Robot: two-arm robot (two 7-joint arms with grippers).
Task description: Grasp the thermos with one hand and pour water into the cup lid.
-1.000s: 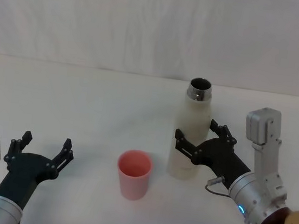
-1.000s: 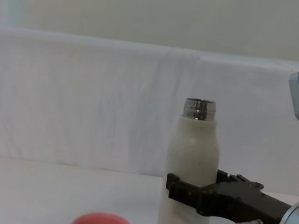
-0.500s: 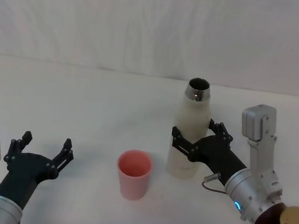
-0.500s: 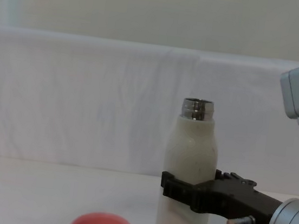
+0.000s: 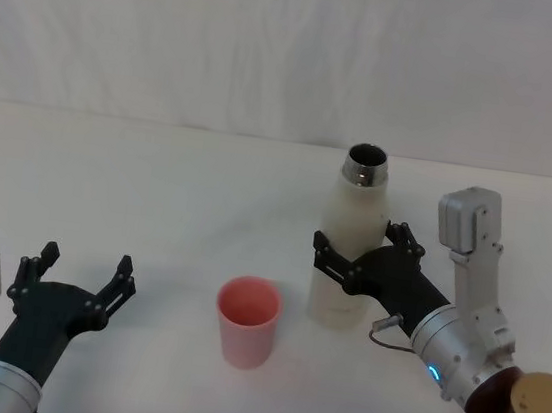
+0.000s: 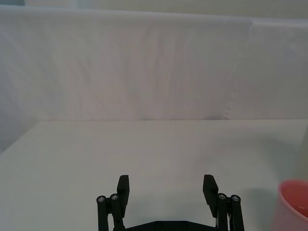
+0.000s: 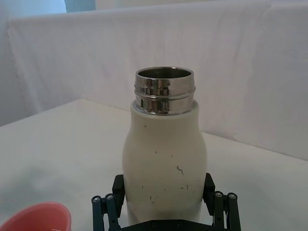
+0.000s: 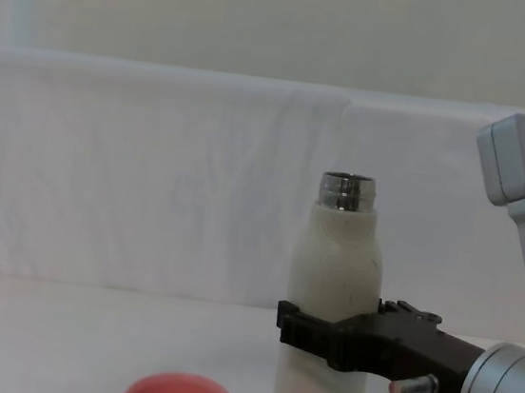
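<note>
Thermos matt cream body, glossy steel neck; cup lid matt pink.

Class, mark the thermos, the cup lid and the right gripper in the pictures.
thermos [image 5: 346, 266]: head view, on its cream body.
cup lid [image 5: 247, 322]: head view, on its pink outer wall.
right gripper [image 5: 355, 257]: head view, midway between its jaws around the thermos.

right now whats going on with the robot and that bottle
The right gripper has its fingers around the middle of the thermos, which stands upright on the table with its steel neck uncapped. The pink cup lid sits beside it, to the robot's left, not touching. The left gripper rests open near the front edge, idle. No pouring yet.
</note>
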